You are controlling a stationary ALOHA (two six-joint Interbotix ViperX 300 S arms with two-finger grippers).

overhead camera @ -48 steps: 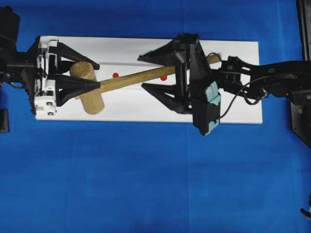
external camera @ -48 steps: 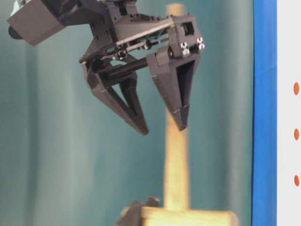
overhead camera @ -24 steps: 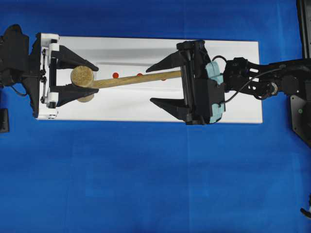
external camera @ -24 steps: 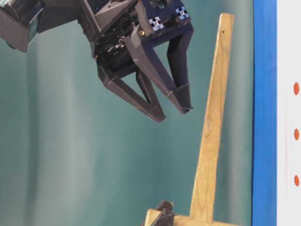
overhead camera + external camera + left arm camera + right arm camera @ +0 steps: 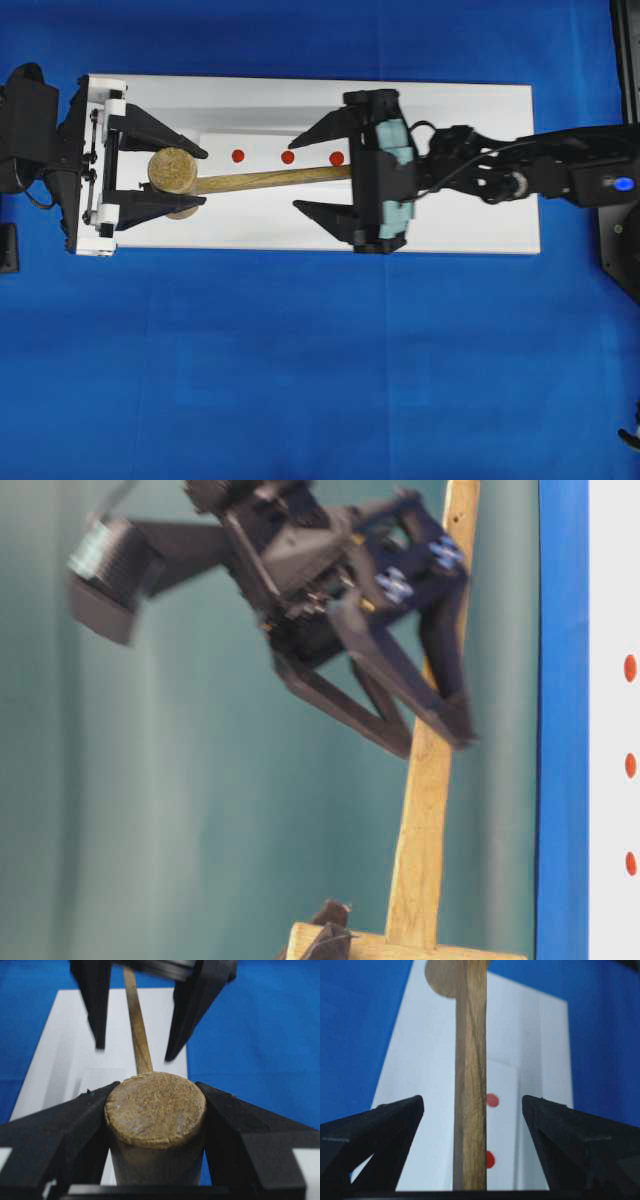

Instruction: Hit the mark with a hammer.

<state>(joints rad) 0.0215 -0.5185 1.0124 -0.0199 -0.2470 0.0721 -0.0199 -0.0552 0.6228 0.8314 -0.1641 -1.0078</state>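
Observation:
The hammer [image 5: 173, 170] is a light wooden mallet held above the white board [image 5: 480, 110], its slim handle [image 5: 270, 179] running to the right. My left gripper [image 5: 204, 177] is shut on the thick head [image 5: 155, 1110], one finger on each side. My right gripper [image 5: 296, 175] is open and straddles the far part of the handle [image 5: 470, 1085] without touching it. Three red marks [image 5: 287, 157] lie in a row on the board just beyond the handle; two of them [image 5: 492, 1100] show beside it in the right wrist view. In the table-level view the right gripper [image 5: 432, 745] overlaps the handle [image 5: 430, 810].
The white board lies on a blue cloth [image 5: 300, 350] that covers the whole table. A smaller white sheet [image 5: 220, 145] on the board carries the red marks. The right arm [image 5: 540, 175] reaches in over the board's right end.
My right gripper has dropped over the handle, which now sits between its open fingers. The left gripper keeps the head; the handle has swung nearly level.

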